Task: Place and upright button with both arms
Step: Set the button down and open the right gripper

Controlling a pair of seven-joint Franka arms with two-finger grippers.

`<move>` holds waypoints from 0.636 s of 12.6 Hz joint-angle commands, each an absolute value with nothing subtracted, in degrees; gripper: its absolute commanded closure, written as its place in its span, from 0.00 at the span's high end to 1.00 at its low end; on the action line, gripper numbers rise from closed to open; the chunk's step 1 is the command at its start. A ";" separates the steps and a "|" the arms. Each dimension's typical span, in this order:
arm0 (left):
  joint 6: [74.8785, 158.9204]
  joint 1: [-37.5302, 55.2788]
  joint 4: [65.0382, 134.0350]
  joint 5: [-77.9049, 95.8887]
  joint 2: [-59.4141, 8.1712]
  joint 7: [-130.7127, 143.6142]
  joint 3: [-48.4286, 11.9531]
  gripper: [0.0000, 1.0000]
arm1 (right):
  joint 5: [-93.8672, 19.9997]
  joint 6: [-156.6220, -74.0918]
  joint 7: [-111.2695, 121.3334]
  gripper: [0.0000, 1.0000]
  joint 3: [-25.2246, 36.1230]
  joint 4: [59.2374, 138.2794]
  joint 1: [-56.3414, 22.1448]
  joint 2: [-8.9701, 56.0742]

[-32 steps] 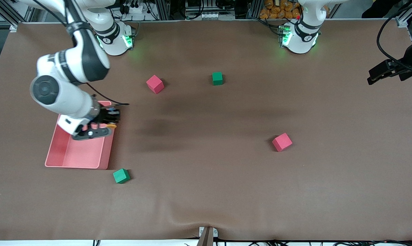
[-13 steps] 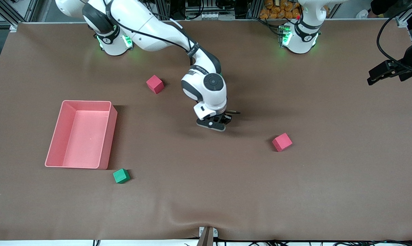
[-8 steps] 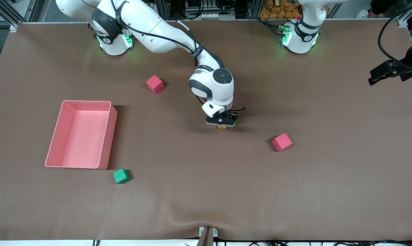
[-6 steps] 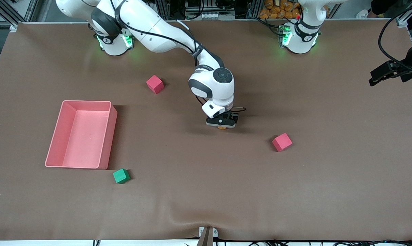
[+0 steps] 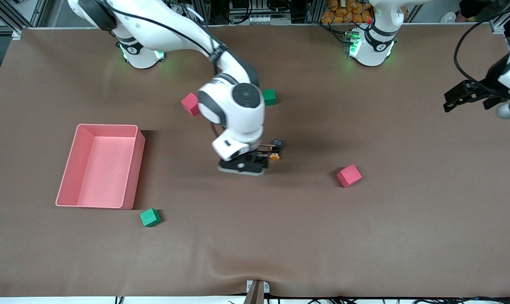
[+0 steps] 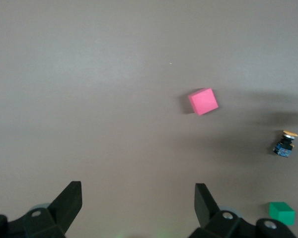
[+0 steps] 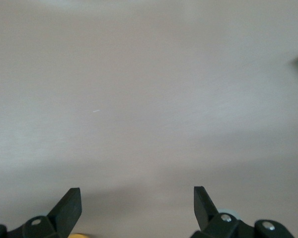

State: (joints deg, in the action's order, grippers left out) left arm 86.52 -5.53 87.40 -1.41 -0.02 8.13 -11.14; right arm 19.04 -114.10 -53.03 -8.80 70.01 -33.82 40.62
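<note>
The tiny black push button with the orange cap (image 5: 275, 150) lies on its side on the brown table mat (image 5: 364, 236), placed but not yet uprighted; the right gripper (image 5: 261, 159) hangs just beside it, fingers spread (nothing held), while the left gripper (image 6: 138, 206) waits, jaws apart, well away from the button

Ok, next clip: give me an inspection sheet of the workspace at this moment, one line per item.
Surface: brown table, a wrinkle at its camera edge.
Job's things: button on the table mid-way, lying tipped, orange cap toward the camera.
Clutter: pink bin; two pink cubes; two green cubes.
Grippers: right gripper open, beside the button, not holding it; left gripper open, in the air at the left arm's end, waiting.
Cables: black cable looping to the left arm.
Surroundings: racks and wiring along the base edge.
</note>
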 commanded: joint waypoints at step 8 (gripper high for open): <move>91.65 1.74 88.68 -2.11 -10.43 8.53 -14.85 1.00 | 1.08 -96.96 -9.27 1.00 -9.84 87.18 -8.73 15.92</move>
State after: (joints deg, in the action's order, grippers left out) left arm 88.98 -1.16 89.95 -1.42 -4.41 8.14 -14.30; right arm 5.16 -97.63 -15.34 -8.64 80.27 -14.19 21.65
